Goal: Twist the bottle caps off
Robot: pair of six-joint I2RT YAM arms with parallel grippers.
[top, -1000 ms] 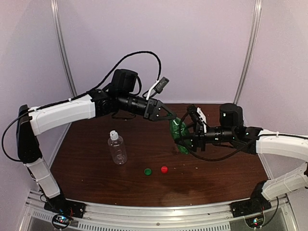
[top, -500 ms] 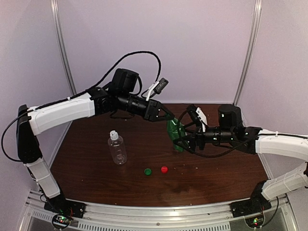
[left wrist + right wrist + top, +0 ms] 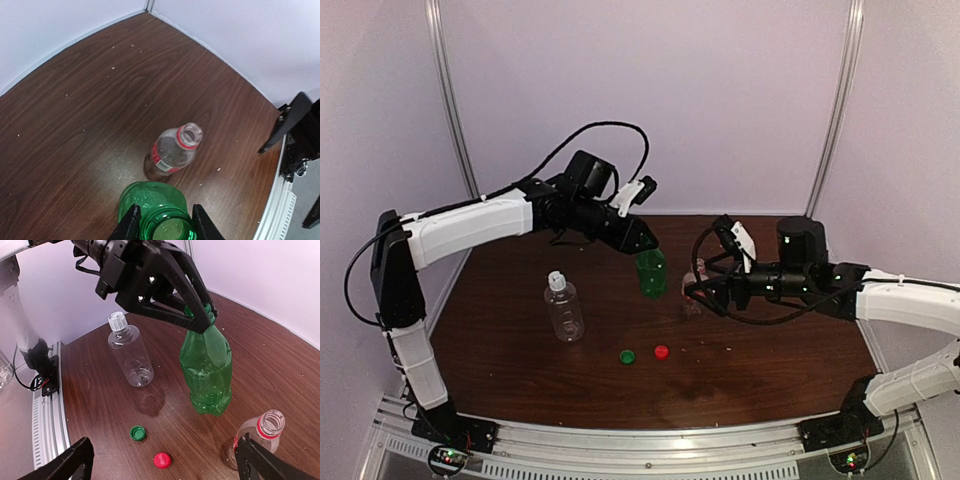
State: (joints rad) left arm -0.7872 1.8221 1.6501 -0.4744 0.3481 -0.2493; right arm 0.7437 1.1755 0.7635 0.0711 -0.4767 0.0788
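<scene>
Green bottle [image 3: 651, 273] light, thin-walled, crushable; left fingers [image 3: 643, 244] clenched on stiffer neck, best hold. Right fingers [image 3: 699, 284] spread wide, empty. White cap [image 3: 556, 279] not yet unscrewed.

Robotics lab test cell, tabletop type. Enclosed on three sides by plain pale wall panels [image 3: 720, 90], joined at the corners by slim metal posts [image 3: 452, 110]. Floored with a dark wood-grain bench [image 3: 760, 380], speckled with light crumbs. Edged at the near side by a slotted aluminium rail [image 3: 640, 440], with two white-and-black arms [image 3: 470, 225] bolted on. Strung with loose black cable [image 3: 610, 128]. Lit at the arm bases by small indicator lights [image 3: 448, 458]. Bare of household furnishings.
</scene>
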